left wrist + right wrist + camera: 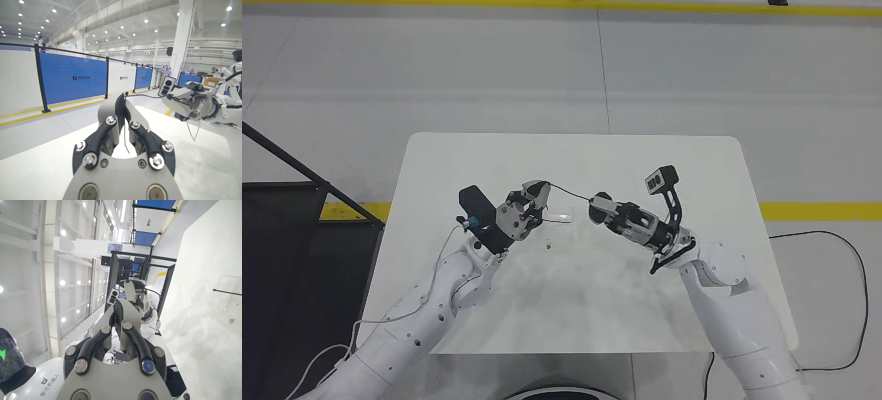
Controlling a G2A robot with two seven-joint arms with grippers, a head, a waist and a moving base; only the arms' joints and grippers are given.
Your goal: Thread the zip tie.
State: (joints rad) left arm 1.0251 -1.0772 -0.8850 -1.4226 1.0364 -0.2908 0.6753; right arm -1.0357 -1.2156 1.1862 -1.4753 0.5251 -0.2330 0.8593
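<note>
A thin black zip tie (570, 192) spans the gap between my two grippers above the middle of the white table (662, 170). My left gripper (123, 100) is shut on it. The tie's head (126, 93) sticks out past the fingertips, and the tail (125, 140) hangs down between the fingers. From the head, the strap (145, 95) runs across to my right gripper (170, 97), which is shut on its other end. In the right wrist view the right gripper (117, 306) has its pads pressed together, and the left gripper (132, 289) faces it close by.
A second black zip tie (226, 291) lies on a clear sheet (225, 306) on the table below the grippers. A thin white strand (193, 130) dangles from the right gripper. A black frame (282, 160) stands off the table's left side.
</note>
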